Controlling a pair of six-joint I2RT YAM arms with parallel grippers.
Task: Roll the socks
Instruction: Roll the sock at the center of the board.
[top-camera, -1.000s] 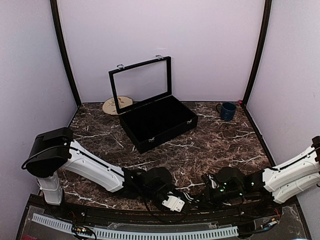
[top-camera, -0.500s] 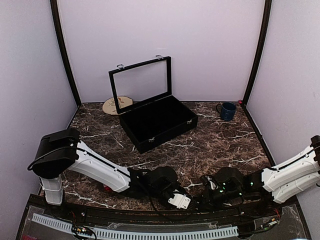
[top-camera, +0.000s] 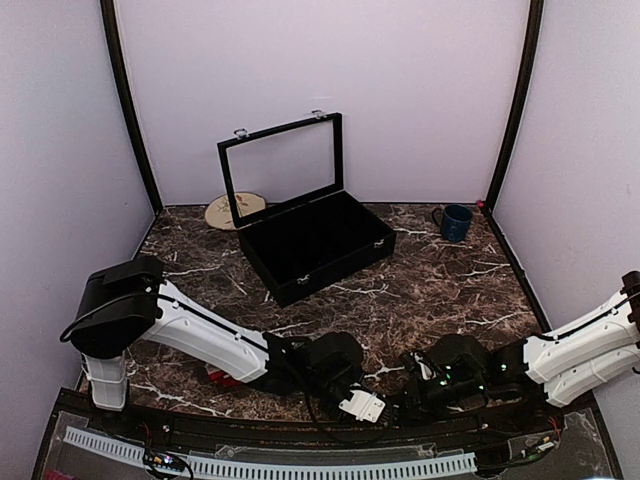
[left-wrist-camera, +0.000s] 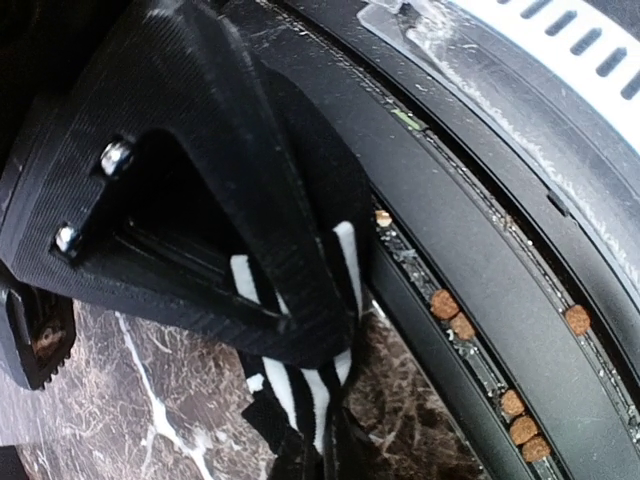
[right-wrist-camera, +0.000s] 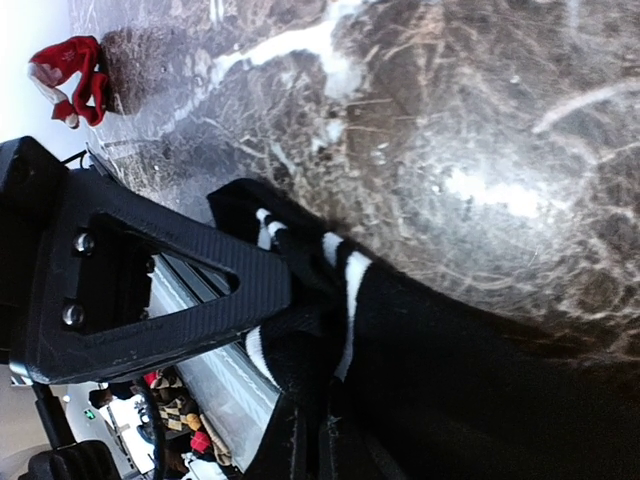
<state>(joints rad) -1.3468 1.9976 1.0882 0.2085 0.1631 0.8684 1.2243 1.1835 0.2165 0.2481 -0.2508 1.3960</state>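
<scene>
1. The left gripper (left-wrist-camera: 303, 328) pinched soft black fabric with white stripes (left-wrist-camera: 298, 392).
2. The right gripper (right-wrist-camera: 290, 300) clamped it too.
3. A bright-red fabric sock with cream cuff (right-wrist-camera: 72, 70) lay by the marble worktop's (top-camera: 430, 290) near edge.

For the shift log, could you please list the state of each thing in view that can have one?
left gripper: shut on the striped black fabric.
right gripper: shut on the same fabric.
red sock: bunched up, not held.
black case: lid open, standing upright.
blue mug: upright.
</scene>
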